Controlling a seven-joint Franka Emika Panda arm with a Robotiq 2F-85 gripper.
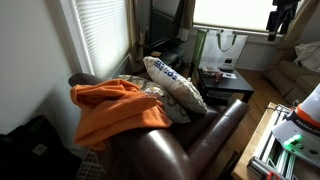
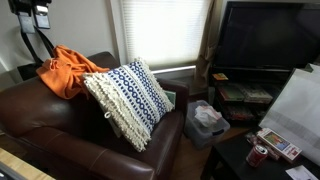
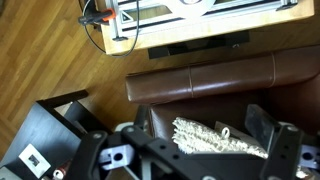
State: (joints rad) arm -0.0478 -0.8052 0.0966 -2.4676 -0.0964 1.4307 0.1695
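A white pillow with a blue pattern [image 1: 175, 85] [image 2: 128, 100] leans upright on the seat of a brown leather armchair [image 1: 212, 135] [image 2: 40, 115]. An orange blanket [image 1: 115, 110] [image 2: 68, 70] lies bunched over the chair's back and arm, behind the pillow. My gripper [image 1: 283, 18] [image 2: 30, 10] hangs high above the chair, well apart from everything. In the wrist view it [image 3: 185, 142] is open and empty, looking down at the pillow's fringed edge [image 3: 215, 140] and the chair's arm [image 3: 200, 75]. The two dark fingers [image 3: 282, 140] stand wide apart.
A dark TV [image 2: 270, 35] [image 1: 165, 20] stands on a stand by the blinds. A black low table [image 1: 225, 80] [image 2: 250, 160] [image 3: 40, 140] with small items is beside the chair. A bin with plastic bags [image 2: 207, 120] is on the floor. A wooden bench with cables [image 3: 200, 20] lies beyond the chair.
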